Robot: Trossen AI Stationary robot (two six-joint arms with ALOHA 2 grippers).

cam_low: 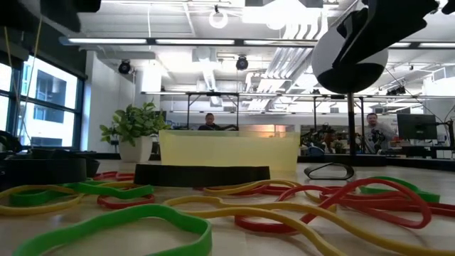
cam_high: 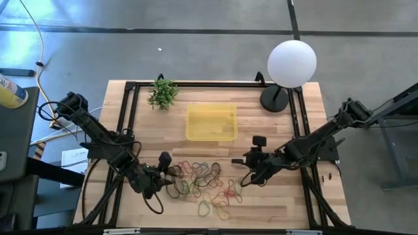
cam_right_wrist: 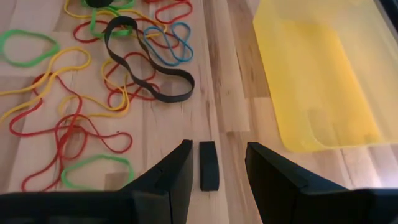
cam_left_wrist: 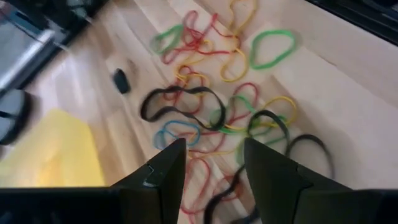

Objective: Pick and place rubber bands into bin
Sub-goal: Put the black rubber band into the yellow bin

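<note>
1. The rubber bands (cam_high: pixel 208 185) lie in a loose tangle of thin, floppy loops, black, red, green, yellow and blue, on the pale plank-grained wooden table (cam_high: pixel 274 199).
2. The bin (cam_high: pixel 211 122), a shallow translucent yellow rectangular tray, sits apart from the pile, toward the far edge.
3. The left pincer (cam_left_wrist: pixel 211 180) hovers over the pile's edge, fingers spread, holding nothing.
4. The right pincer (cam_right_wrist: pixel 217 171), likewise parted and holding nothing, straddles a small black rubber band.
</note>
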